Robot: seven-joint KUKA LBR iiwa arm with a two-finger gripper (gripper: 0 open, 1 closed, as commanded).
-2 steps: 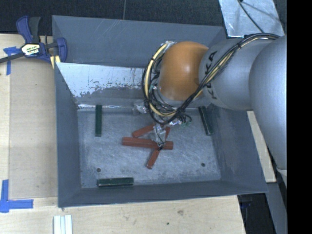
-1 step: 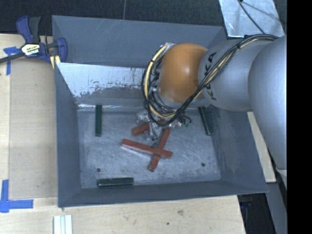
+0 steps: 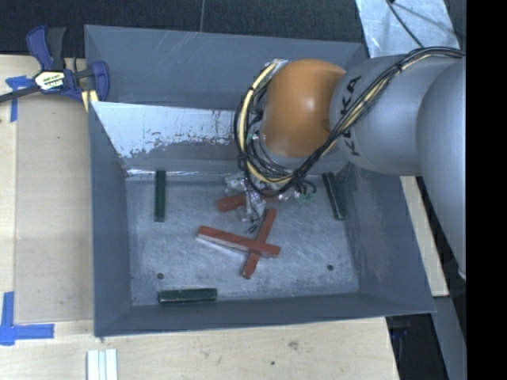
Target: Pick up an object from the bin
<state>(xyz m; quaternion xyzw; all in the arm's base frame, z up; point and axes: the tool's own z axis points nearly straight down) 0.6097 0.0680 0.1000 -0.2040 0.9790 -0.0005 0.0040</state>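
Gripper (image 3: 253, 199) at frame centre, just beside a small red-brown rectangular block (image 3: 230, 204); two crossed red-brown flat sticks (image 3: 240, 241) lie lower in frame; claw state cannot be told.

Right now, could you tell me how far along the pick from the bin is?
Done: the gripper is low in the bin, beside a small red piece and near two crossed red sticks. In hand: nothing I can see held. Left: grasp one thing and lift it out.
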